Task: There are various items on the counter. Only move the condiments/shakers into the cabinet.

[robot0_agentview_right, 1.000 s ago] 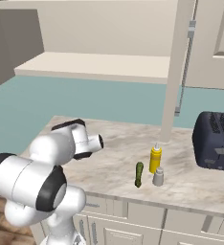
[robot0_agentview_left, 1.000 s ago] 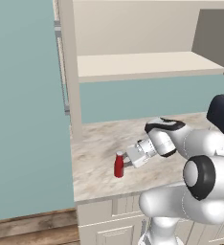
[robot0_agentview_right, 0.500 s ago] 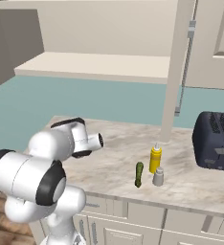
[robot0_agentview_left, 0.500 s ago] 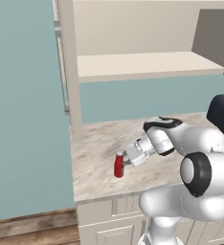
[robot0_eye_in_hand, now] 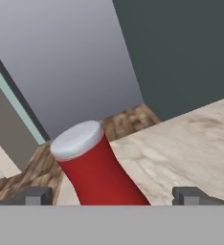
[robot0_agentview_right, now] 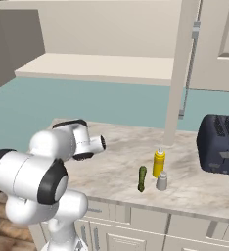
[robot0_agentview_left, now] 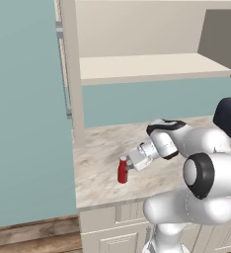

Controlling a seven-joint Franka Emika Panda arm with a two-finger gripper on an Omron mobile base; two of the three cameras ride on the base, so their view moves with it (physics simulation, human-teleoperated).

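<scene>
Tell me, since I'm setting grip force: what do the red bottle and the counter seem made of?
Red bottle: probably smooth plastic, judging by its uniform matte red body and pale grey-white cap. Counter: looks like polished stone, with beige-grey marbled veining. Both are rendered, so this stays a guess.

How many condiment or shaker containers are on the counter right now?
3: small red bottle near the counter's left end at the open gripper; yellow squeeze bottle and grey shaker together near the toaster.

Kitchen: stone counter (robot0_agentview_right: 194, 184), toaster (robot0_agentview_right: 220, 144), cabinets.
</scene>
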